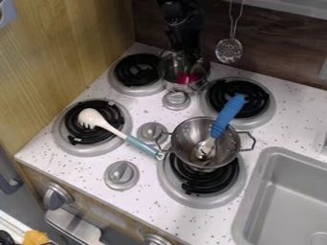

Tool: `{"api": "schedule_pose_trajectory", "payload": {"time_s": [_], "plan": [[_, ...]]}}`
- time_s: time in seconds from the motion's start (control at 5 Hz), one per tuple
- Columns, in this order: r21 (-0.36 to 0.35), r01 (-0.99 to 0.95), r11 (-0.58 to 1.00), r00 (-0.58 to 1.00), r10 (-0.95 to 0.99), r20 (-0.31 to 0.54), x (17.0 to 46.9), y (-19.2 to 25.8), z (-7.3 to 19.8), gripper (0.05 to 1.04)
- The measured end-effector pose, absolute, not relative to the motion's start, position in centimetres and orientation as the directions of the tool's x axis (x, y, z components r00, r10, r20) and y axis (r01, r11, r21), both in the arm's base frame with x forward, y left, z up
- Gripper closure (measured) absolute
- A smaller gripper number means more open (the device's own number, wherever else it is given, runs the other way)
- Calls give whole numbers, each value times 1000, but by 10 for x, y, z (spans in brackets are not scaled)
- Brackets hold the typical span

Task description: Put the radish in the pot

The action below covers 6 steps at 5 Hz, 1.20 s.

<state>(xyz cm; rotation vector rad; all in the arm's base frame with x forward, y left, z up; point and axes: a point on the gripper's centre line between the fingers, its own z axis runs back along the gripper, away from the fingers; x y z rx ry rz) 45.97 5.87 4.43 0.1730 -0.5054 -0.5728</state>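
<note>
Inside rear pot (168, 75), radish (185, 78) lying roughly sideways, tip unclear

My claw (184, 57) hangs at the back pot (167, 72), where the metal wall limits any low sideways pass. On the view's right, a skimmer (228, 50) hangs near my arm with a gap between us. A knob (176, 100) stands between this pot and the front pot (185, 139), so I'd cross above it. The front pot's left half is open from above; on its right, a spoon's blue handle (228, 114) slants up past the rim, over the back right burner (267, 103). A pale server (118, 131) spans the left approach, near the front pot's side handle. The wooden panel (64, 62) bounds me at far left; the sink (290, 196) offers open room.
</note>
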Motion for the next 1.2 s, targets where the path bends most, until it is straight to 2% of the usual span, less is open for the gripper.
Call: {"api": "schedule_pose_trajectory", "payload": {"time_s": [0.2, 0.8, 1.0, 1.2], "plan": [[291, 459, 840, 745, -542, 390, 456, 61, 41, 82], [203, 221, 954, 866, -287, 409, 428, 82, 54, 83], [170, 169, 971, 893, -224, 391, 413, 86, 46, 83], [184, 116, 976, 905, -180, 386, 394, 91, 58, 83]]}}
